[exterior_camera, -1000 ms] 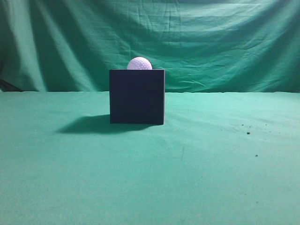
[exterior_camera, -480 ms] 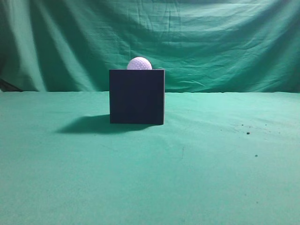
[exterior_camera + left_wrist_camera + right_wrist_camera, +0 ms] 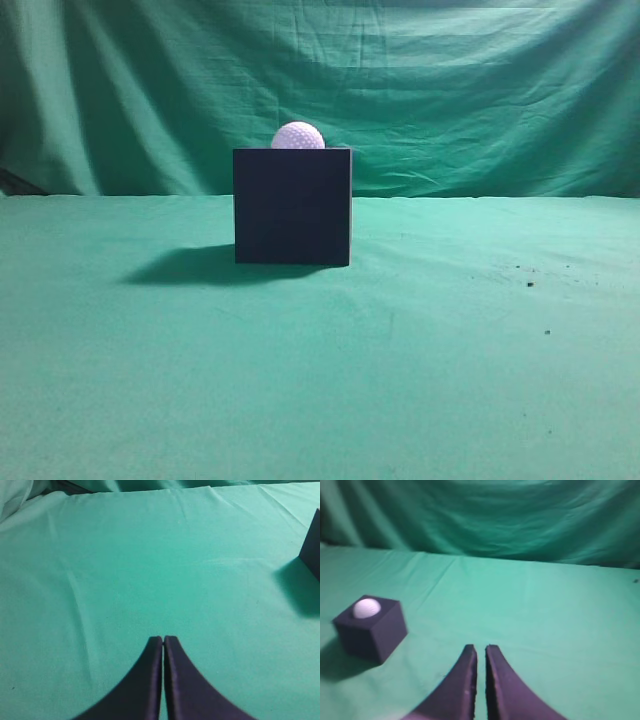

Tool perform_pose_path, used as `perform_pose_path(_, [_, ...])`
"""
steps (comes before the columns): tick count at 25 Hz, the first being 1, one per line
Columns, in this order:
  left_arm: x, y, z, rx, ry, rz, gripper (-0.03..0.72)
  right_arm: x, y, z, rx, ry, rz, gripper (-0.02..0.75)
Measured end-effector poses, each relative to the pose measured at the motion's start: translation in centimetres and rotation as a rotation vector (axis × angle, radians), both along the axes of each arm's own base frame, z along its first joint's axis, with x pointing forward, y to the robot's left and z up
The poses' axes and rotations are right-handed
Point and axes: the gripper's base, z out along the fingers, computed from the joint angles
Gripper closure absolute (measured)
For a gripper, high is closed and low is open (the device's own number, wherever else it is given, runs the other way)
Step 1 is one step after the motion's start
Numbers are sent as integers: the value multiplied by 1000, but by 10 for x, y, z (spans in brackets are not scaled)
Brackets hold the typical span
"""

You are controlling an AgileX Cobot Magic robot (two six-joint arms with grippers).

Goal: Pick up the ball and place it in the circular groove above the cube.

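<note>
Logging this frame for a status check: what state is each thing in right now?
ball: seated on top of the cube, free of both grippers
cube: upright on the green cloth
left gripper: shut, empty
right gripper: near shut, empty

Ball [image 3: 298, 136]: white, dimpled. Cube [image 3: 292, 206]: matt dark, smooth faces. Table cover [image 3: 320, 380], backdrop [image 3: 480, 90]: creased green cloth.
</note>
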Motion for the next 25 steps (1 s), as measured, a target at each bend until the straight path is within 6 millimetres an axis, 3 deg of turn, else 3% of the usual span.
perform_pose_path(6, [0, 0, 0, 0, 0, 0, 688, 0, -5, -58, 26, -9, -115, 738])
perform_pose_path(12, [0, 0, 0, 0, 0, 0, 688, 2, -8, -98, 35, 66, -195, 738])
perform_pose_path(25, [0, 0, 0, 0, 0, 0, 688, 2, -10, -101, 43, 82, -228, 738])
